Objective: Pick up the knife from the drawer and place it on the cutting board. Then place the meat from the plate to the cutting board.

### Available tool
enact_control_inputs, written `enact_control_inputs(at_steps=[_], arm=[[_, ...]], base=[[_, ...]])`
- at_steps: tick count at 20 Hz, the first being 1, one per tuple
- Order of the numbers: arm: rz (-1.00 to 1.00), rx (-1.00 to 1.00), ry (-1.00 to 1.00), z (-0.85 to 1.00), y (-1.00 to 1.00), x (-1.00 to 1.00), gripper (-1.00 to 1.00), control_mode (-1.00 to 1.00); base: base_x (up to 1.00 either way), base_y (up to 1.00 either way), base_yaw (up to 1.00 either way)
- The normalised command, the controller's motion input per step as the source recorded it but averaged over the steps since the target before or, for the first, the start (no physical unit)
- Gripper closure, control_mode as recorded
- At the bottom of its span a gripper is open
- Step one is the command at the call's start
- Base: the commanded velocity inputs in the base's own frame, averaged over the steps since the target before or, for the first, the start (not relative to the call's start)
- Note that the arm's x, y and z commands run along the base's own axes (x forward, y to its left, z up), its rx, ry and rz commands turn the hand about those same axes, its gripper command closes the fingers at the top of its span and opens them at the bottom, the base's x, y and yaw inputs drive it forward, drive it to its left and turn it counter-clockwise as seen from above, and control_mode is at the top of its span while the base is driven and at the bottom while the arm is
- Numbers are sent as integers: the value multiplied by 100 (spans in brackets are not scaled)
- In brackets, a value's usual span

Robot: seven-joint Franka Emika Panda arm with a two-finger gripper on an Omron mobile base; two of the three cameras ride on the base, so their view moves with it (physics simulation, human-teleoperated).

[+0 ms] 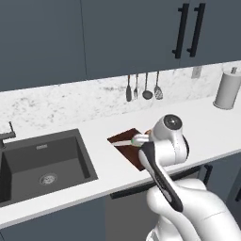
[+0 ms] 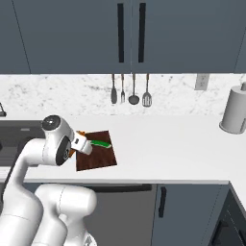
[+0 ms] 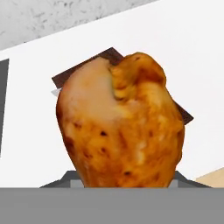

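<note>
**Meat held over board**

Glossy orange-brown meat chunk [image 3: 120,127] clamped in the tool [image 2: 80,142], hanging above the left end of the dark reddish-brown rectangular wooden cutting board [image 2: 98,158]. Green-handled knife with pale silver blade [image 2: 101,143] lying on that board, near the white counter's [image 2: 168,144] front edge.

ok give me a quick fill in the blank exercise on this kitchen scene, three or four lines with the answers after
1. The knife lying on the cutting board has a handle coloured ____.
2. In the hand view the tool is shut on the ____, seen close up against the board.
3. On the wall behind the counter hang ____ dark utensils.
4. To the left of the cutting board, set into the counter, is a dark ____.

Missing words: green; meat; four; sink
</note>
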Motion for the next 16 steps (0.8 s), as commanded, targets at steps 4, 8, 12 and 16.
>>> enact_control_inputs(at_steps=[4, 8, 12, 16], arm=[[1, 0, 14, -39, 0, 48, 100, -100], [0, 0, 10, -30, -3, 40, 100, -100], [0, -4, 7, -43, 0, 36, 100, -100], [0, -7, 7, -50, 0, 24, 100, -100]], base=[[0, 0, 0], [0, 0, 0], [0, 0, 0], [0, 0, 0]])
